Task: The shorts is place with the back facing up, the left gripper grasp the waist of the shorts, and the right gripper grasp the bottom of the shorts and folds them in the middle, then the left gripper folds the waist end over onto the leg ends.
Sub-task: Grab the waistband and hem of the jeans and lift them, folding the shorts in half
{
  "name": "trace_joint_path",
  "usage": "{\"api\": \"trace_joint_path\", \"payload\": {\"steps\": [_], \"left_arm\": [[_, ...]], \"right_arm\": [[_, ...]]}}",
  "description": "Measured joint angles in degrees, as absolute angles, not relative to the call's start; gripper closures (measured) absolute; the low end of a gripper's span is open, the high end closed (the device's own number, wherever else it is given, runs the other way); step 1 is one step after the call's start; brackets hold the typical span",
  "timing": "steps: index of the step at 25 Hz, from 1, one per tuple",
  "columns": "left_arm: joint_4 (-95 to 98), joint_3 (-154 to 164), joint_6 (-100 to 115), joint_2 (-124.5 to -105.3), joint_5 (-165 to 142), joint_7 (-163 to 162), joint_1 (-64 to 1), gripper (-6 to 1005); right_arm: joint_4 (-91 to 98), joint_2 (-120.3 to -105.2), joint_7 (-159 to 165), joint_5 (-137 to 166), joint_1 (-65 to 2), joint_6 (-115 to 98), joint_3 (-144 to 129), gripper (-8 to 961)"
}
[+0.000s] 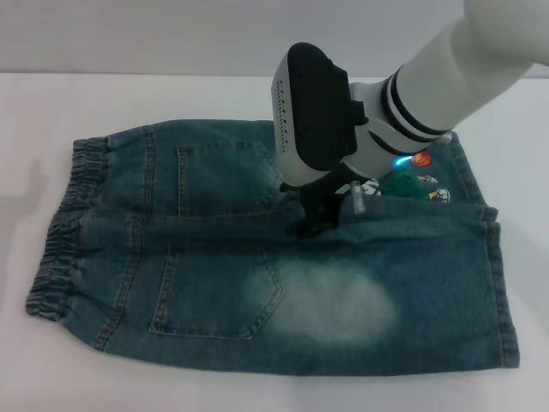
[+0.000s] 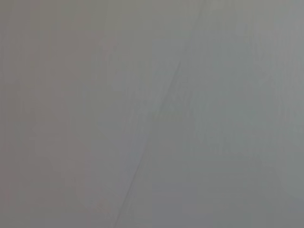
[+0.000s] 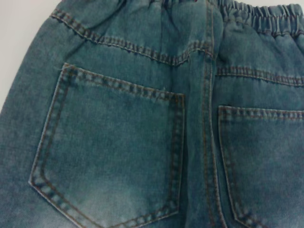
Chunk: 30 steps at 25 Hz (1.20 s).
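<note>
My right gripper (image 1: 319, 219) hangs low over the middle seam of the shorts (image 1: 257, 275), between the two back pockets and the leg ends (image 1: 502, 283). Its fingertips sit at or just above the denim; I cannot tell how far apart they are, or whether they have any cloth pinched. The shorts lie flat, back up, on the white table (image 1: 103, 94), with the elastic waist (image 1: 56, 232) far from my gripper on one side and the leg ends on the other. The cartoon print (image 1: 420, 176) peeks out just beside my wrist, toward the hems.

My worry is where I am: the task wants me on the hems, not the seam. Closing here, I judge I would bunch the centre and drag both layers, wrinkling the pockets (image 3: 114, 152) out of line. My left gripper is nowhere to be seen, so the waist is unheld and could slide with any pull.
</note>
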<state>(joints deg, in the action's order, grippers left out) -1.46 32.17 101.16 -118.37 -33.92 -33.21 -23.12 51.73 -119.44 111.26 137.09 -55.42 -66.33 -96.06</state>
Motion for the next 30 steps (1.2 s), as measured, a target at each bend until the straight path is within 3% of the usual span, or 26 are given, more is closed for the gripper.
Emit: {"api": "trace_joint_path", "payload": {"steps": [4,13,23,30], "left_arm": [[-1.4,32.2,101.0,-118.37,-33.9,-33.1,-23.2,138],[-1.1,32.2,100.2,-118.32,-33.9,-32.6,-23.3,137],[0.1,31.9,97.8,-118.2,-33.9,-32.3,-23.0,138],[0.2,31.8,97.6,-118.11,-33.8,-30.2,-22.8,138]], "right_arm": [[53.1,-119.44,111.4,137.1,-54.1,-63.8,-95.4,377],[66.9,-119.04,102.8,119.1,-39.2,-50.0,-84.0,377],[66.3,-119.21,81.2,87.1,-24.8,-39.4,-81.6,377],[66.2,-119.27,58.5,56.8,-14.9,-43.4,-81.6,378]]}}
